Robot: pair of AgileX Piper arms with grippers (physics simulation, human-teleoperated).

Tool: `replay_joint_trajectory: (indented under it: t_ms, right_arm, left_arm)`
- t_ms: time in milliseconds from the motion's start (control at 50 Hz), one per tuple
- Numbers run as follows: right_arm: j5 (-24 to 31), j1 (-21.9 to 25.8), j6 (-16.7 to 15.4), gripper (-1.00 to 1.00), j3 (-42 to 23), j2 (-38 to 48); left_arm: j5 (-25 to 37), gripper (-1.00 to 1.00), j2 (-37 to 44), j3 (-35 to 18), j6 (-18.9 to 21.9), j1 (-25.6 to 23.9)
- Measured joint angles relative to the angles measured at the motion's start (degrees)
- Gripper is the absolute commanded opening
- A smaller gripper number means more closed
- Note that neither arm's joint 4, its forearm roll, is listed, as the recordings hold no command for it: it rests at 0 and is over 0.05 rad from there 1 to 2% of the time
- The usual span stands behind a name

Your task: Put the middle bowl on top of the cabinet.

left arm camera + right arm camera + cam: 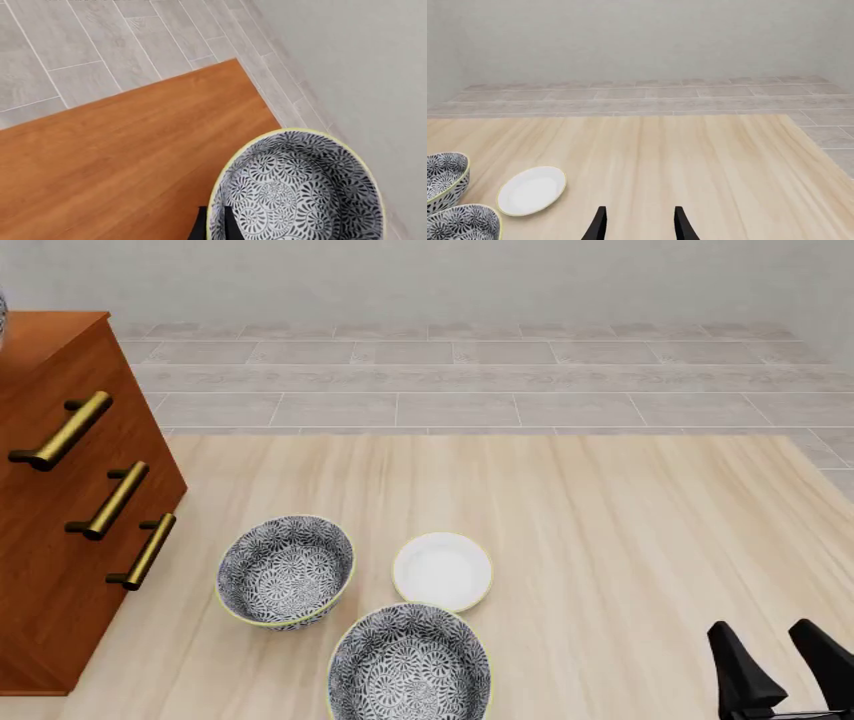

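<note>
In the left wrist view the middle bowl, dark floral inside with a pale yellow-green rim, sits over the cabinet's reddish-brown top, close to its edge. My left gripper is shut on the bowl's rim, one finger outside and one inside. I cannot tell whether the bowl touches the top. The front view shows the cabinet at far left with three brass handles, and only a sliver of the bowl at the frame's edge. My right gripper hangs open and holds nothing at the near right.
Two more floral bowls stand on the table, one beside the cabinet and one nearer me. A small white dish lies just right of them. The pale wooden table stretches to the right.
</note>
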Motion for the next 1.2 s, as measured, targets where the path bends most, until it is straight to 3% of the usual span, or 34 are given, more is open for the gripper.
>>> replay_joint_trajectory:
  t_ms: [500, 520, 1200]
  right_arm:
    - [0.1, 0.1, -0.2, 1.00, 0.0, 0.0]
    - [0.2, 0.1, -0.2, 1.00, 0.0, 0.0]
    - [0.1, 0.1, -0.1, 1.00, 0.0, 0.0]
  left_arm:
    - [-2.4, -1.00, 0.3, 1.3, 0.3, 1.1]
    - [-2.5, 1.00, 0.3, 1.4, 0.2, 1.1]
    - [-3.2, 1.00, -1.4, 3.3, -2.5, -1.1]
